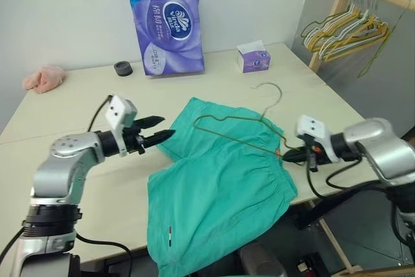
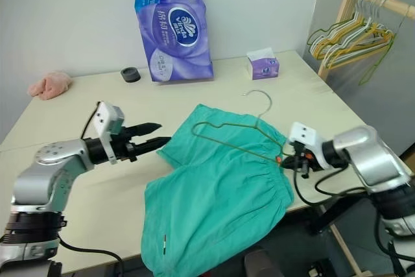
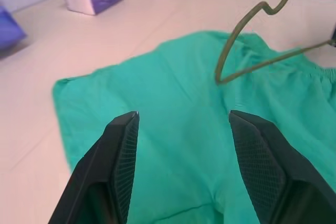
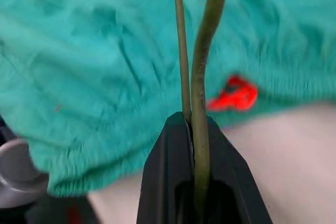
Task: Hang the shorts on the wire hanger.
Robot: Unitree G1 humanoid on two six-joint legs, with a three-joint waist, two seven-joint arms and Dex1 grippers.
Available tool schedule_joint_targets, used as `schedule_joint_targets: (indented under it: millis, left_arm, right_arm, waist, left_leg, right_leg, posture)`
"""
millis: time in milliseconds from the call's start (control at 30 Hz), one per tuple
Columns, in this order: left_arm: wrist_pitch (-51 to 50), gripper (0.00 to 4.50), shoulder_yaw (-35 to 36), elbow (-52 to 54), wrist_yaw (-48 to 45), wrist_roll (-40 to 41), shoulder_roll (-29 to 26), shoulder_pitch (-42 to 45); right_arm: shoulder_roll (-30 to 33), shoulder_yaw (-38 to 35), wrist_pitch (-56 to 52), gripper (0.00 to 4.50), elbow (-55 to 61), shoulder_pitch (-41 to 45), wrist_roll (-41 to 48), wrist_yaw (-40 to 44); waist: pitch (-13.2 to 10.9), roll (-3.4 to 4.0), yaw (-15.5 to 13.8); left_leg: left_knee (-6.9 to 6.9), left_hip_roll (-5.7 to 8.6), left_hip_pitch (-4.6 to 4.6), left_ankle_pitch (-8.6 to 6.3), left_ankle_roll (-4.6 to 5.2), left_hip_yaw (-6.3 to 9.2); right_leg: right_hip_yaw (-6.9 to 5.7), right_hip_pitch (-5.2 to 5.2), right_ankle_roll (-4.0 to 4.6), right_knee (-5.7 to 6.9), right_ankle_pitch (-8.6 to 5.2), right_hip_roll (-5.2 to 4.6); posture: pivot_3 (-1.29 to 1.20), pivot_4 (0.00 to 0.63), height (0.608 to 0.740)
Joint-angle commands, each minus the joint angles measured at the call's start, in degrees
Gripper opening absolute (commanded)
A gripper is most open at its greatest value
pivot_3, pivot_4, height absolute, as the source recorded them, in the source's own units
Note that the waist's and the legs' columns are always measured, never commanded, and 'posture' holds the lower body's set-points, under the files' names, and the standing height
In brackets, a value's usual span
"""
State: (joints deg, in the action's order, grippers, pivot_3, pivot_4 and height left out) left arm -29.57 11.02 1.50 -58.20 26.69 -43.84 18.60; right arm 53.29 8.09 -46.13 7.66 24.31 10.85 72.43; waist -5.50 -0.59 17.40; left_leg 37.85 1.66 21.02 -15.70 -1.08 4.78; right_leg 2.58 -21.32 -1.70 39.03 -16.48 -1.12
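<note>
The teal shorts [image 1: 220,186] lie spread on the table, one leg hanging over the front edge. On top of them lies the thin olive wire hanger [image 3: 224,51], its hook toward the table's back. My right gripper [image 1: 285,156] is shut on the hanger's right corner [image 4: 202,77], just by the shorts' waistband and the orange drawstring tie [image 4: 236,94]. My left gripper [image 1: 167,126] is open, hovering at the shorts' left edge and pointing right. Nothing sits between its fingers [image 3: 123,145], and the fabric shows beyond them.
A purple tissue pack [image 1: 165,21], a small tissue box [image 1: 253,60], a black round object [image 1: 123,68] and a pink cloth lump [image 1: 44,78] stand along the table's back. A wooden rack [image 1: 337,11] with yellow and pale-green hangers [image 1: 350,30] is at the far right.
</note>
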Motion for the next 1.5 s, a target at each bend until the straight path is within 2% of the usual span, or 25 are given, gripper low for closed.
schedule_joint_targets:
  millis: [33,133,200,267,367,467,733,1133,1500]
  left_arm:
    - [-2.8,2.86,-0.1,2.7,-3.6,3.4,-1.8,-0.1]
    - [-4.9,3.44,-3.0,5.7,-7.6,4.6,-3.4,-0.4]
    - [-5.5,3.99,-4.5,7.3,-9.1,5.1,-3.8,-0.3]
    - [-2.6,4.49,-7.0,8.5,-10.2,3.2,-3.6,0.1]
    - [5.0,4.49,-11.5,8.5,-12.2,-1.6,-3.1,1.0]
    - [9.0,4.49,-13.6,7.0,-13.9,-3.8,-3.3,1.7]
    - [12.4,4.49,-15.9,3.8,-14.5,-5.7,-1.7,4.7]
    - [13.4,4.49,-15.2,3.4,-13.8,-6.8,-1.7,4.1]
    - [14.1,4.49,-14.8,2.9,-12.9,-7.7,-2.0,3.7]
  right_arm:
    - [2.0,-7.8,-4.6,0.00,5.3,-4.8,4.3,-2.4]
    - [3.1,-15.2,-9.3,0.00,6.8,-11.7,7.2,-5.1]
    - [3.6,-18.5,-11.3,0.00,7.5,-14.8,8.8,-6.1]
    - [4.2,-22.7,-13.9,0.00,8.3,-19.8,10.3,-6.6]
    - [5.0,-29.1,-17.7,0.00,8.2,-28.1,12.4,-6.9]
    - [5.3,-31.7,-19.6,0.00,8.1,-32.1,14.1,-7.5]
    - [5.4,-31.7,-21.8,0.00,9.6,-36.1,17.6,-9.4]
    - [5.9,-24.3,-23.6,0.00,6.5,-29.7,21.7,-11.1]
    - [6.4,-17.2,-28.2,0.00,2.2,-19.6,26.2,-10.3]
  waist:
    - [0.0,-0.01,0.0]
    - [0.0,-0.03,0.0]
    - [0.0,-0.02,0.0]
    - [0.0,-0.04,-0.1]
    - [-0.1,-0.07,-0.2]
    - [-0.1,-0.10,0.6]
    - [-0.2,-0.21,2.2]
    - [-0.3,-0.37,3.1]
    - [-0.3,-0.36,3.2]
  left_leg:
    - [0.00,0.00,-0.01,0.00,0.00,-0.03]
    - [0.00,0.00,0.01,0.00,0.00,-0.02]
    - [0.00,0.00,0.02,0.00,0.00,-0.06]
    - [0.00,0.01,0.01,0.00,0.00,-0.11]
    - [-0.02,0.01,0.01,-0.01,-0.01,-0.09]
    - [-0.03,0.00,-0.02,-0.01,0.00,-0.19]
    - [-0.09,-0.21,-0.06,-0.12,-0.01,-0.28]
    - [-0.07,-0.23,-0.03,-0.17,-0.02,-0.28]
    - [-0.07,-0.24,-0.04,-0.19,-0.01,-0.29]
  right_leg:
    - [0.02,0.00,-0.19,0.00,-0.11,0.00]
    - [0.01,0.00,-0.23,-0.01,-0.14,0.03]
    - [0.05,0.01,-0.24,-0.02,-0.14,0.03]
    - [0.09,0.02,-0.24,-0.03,-0.15,0.03]
    - [0.06,0.04,-0.33,-0.05,-0.21,0.07]
    - [0.17,0.04,-0.33,-0.05,-0.23,0.09]
    - [0.17,0.03,-0.35,-0.10,-0.31,0.35]
    - [0.20,0.02,-0.37,-0.14,-0.32,0.34]
    - [0.22,0.01,-0.37,-0.14,-0.32,0.33]
  posture:
    - [-0.35,0.061,0.740]
    - [-0.36,0.065,0.740]
    - [-0.37,0.069,0.740]
    - [-0.40,0.075,0.740]
    - [-0.42,0.077,0.740]
    - [-0.43,0.079,0.740]
    - [-0.44,0.079,0.740]
    - [-0.43,0.072,0.740]
    - [-0.42,0.071,0.740]
